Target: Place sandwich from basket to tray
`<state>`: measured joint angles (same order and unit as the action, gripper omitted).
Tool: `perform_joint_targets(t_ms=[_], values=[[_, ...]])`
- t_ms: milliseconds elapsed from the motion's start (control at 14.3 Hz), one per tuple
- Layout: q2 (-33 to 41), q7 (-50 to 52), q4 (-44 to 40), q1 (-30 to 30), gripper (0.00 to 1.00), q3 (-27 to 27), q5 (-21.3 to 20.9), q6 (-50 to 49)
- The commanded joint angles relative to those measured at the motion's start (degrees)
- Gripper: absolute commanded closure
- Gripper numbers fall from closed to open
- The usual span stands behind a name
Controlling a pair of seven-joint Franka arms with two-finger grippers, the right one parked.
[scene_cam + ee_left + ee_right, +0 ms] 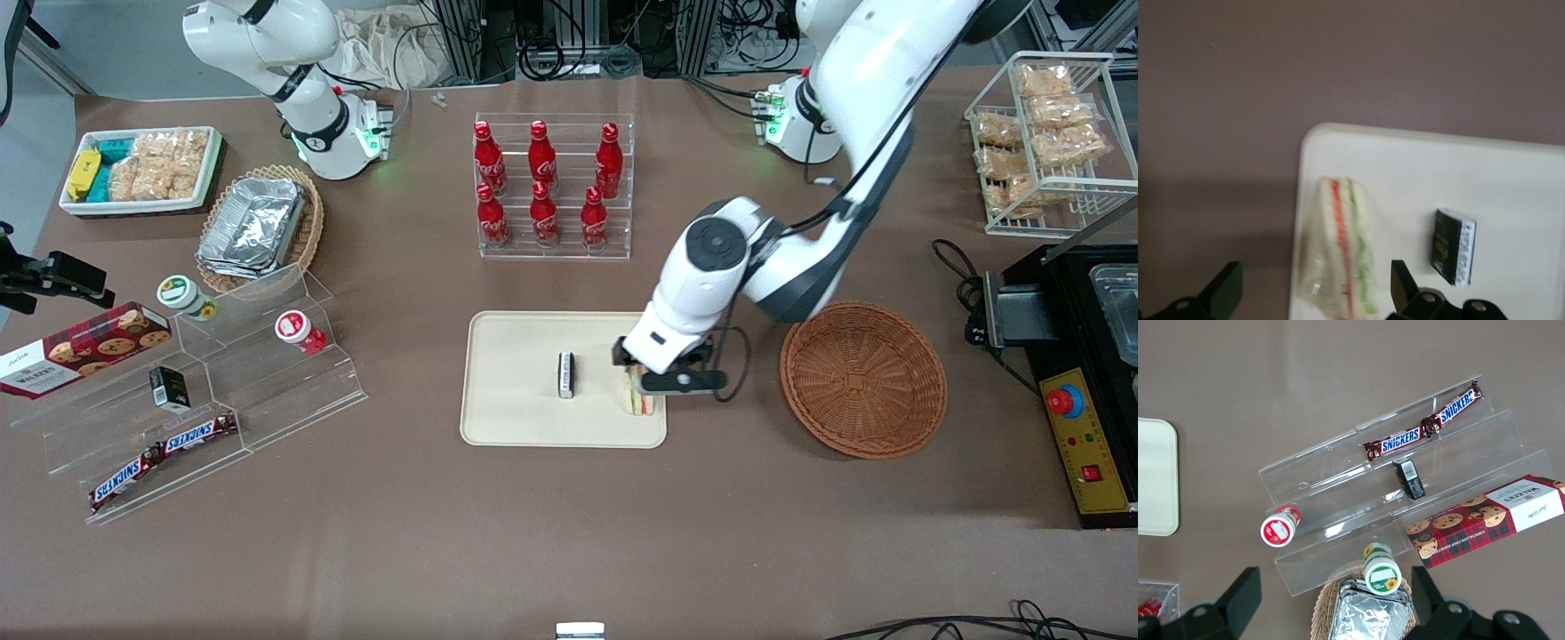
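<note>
Cream tray (533, 418) at frame centre holds the sandwich (642, 402) on its edge nearest the basket (862, 379), with a small block (565, 374) beside it. Over the sandwich hangs the gripper (1313, 288), fingers (1225, 288) spread wide apart, touching nothing. Cola bottles (544, 185) stand higher in frame.

You are looking at six red cola bottles (542, 182), two Snickers bars (164, 453), two small lidded cups (240, 311), one sandwich (640, 396), one tray (516, 382), two wicker baskets.
</note>
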<state>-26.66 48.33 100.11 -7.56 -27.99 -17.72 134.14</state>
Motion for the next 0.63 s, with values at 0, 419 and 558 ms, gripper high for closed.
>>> perform_joint_targets(t_ms=[0, 419, 558], values=[[7.2, 0.1, -0.4, 3.3, 0.0, -0.2, 3.3, -7.5], [8.4, -17.9, -16.7, 12.2, 0.0, 0.0, 11.0, -34.4], [11.0, -23.8, -18.5, 14.7, 0.0, 0.2, 12.7, -40.4]])
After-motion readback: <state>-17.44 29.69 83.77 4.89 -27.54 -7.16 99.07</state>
